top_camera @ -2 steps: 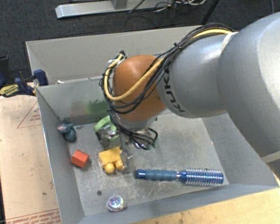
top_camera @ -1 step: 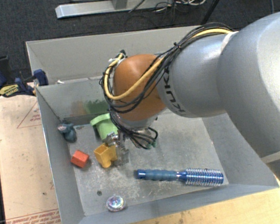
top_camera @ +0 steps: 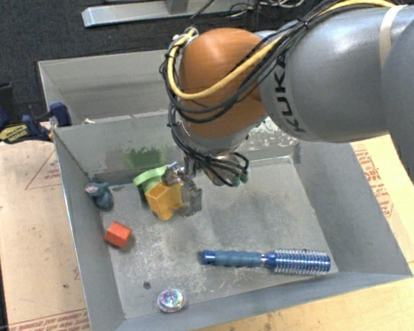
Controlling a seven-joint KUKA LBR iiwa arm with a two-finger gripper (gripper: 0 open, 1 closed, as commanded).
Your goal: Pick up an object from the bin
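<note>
A: Well, biggest first: grey arm (top_camera: 346,65), in from 3 o'clock, cut off at the picture's edge, covering the bin's far right corner.

B: Then the bin (top_camera: 84,216): grey metal, sloped walls, scuffed floor. Back wall at 12 o'clock largely hidden behind the orange cover (top_camera: 218,79) and its yellow and black cables.

A: Under the cover, the gripper (top_camera: 187,194), down near the floor at about 11 o'clock from the middle. Mostly masked by the wrist and a loop of black cable. Open or closed? Cannot tell.

B: Agreed. Grey metal tip right against the right face of the yellow block (top_camera: 163,199). Impossible to say whether gripped or merely touched.

A: Next in size, blue brush (top_camera: 266,260): flat at 5 o'clock, handle toward 9, bristled head toward 3, near the front wall but apart from it.

B: Yellow block at 11 o'clock, tilted, touching a green piece (top_camera: 150,177) just behind it. Green piece partly covered, shape hard to make out.

A: Red cube (top_camera: 117,235) at 9 o'clock, near the left wall, alone.

B: Silver round thing (top_camera: 170,301) at 7 o'clock, close to the front wall, short of the left corner. Small blue-grey thing (top_camera: 102,195) at 10 o'clock, at the foot of the left wall; kind unclear.

A: Open room: bare floor through the centre and toward 3 o'clock, likewise between block and brush.
</note>
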